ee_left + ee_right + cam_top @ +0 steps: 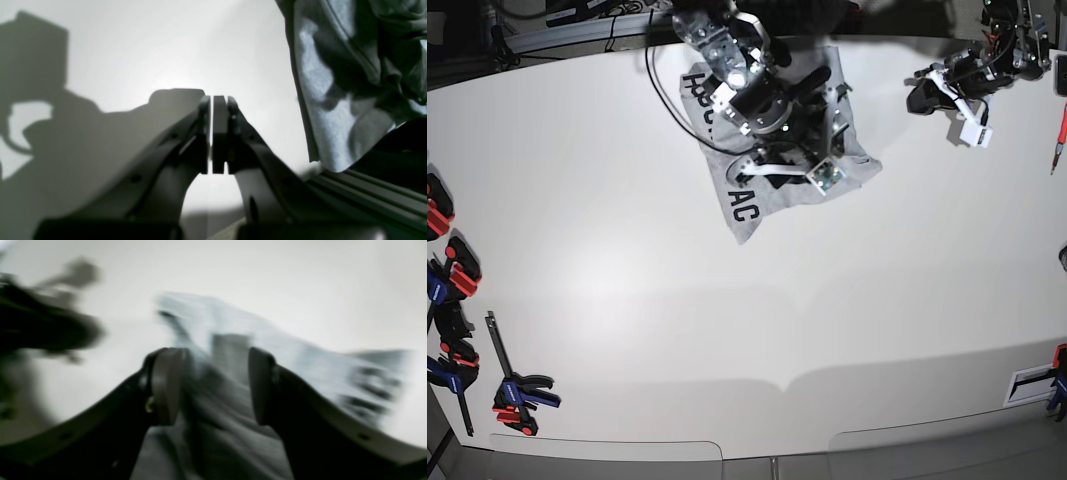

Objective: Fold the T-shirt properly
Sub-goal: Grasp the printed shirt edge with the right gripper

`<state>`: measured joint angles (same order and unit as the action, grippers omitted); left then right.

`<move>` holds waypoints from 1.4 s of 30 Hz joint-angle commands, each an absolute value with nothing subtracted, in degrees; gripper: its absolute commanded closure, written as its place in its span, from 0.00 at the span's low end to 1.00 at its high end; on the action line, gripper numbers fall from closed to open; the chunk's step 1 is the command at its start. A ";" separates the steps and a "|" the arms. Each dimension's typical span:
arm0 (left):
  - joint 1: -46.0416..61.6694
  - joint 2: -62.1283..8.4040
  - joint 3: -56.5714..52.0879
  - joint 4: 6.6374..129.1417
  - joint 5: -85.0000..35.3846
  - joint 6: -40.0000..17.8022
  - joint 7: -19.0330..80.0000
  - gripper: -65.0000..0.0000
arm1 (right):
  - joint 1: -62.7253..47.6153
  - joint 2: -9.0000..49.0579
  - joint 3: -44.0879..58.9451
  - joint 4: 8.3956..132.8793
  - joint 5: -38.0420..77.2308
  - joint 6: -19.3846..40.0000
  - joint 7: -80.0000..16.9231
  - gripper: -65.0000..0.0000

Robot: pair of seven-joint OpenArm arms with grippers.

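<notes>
The light grey T-shirt (732, 190) lies crumpled at the back middle of the white table (627, 270), with black letters showing on its left side. My right gripper (787, 165) is above the shirt. In the blurred right wrist view it is open (215, 386), with bunched grey cloth (230, 356) below its fingers. My left gripper (919, 97) is over bare table to the right of the shirt, apart from it. In the left wrist view its pads are pressed together (215, 133) with nothing between them, and grey cloth (343, 100) shows at the upper right.
Several red, blue and black clamps (447, 270) lie along the table's left edge, one near the front left corner (519, 392). A red tool (1060, 130) is at the right edge. A black rail (373, 196) runs past the left gripper.
</notes>
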<state>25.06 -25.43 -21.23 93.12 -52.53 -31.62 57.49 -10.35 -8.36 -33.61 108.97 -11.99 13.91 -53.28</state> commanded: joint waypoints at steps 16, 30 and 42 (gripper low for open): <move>24.91 -26.37 -21.61 94.06 -53.49 -32.25 56.99 1.00 | -13.21 -5.32 -5.02 122.30 4.99 15.64 -54.70 0.51; 24.91 -26.37 -21.61 94.06 -53.52 -33.06 56.97 1.00 | -15.25 -5.08 5.98 114.28 25.28 27.55 -57.30 0.51; 24.91 -26.37 -21.61 94.06 -53.49 -33.06 56.18 1.00 | -13.32 -5.08 5.93 112.25 26.20 29.21 -59.66 0.86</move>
<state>25.06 -25.54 -21.23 93.12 -52.51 -32.42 57.01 -13.98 -4.93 6.07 111.37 25.19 28.47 -60.64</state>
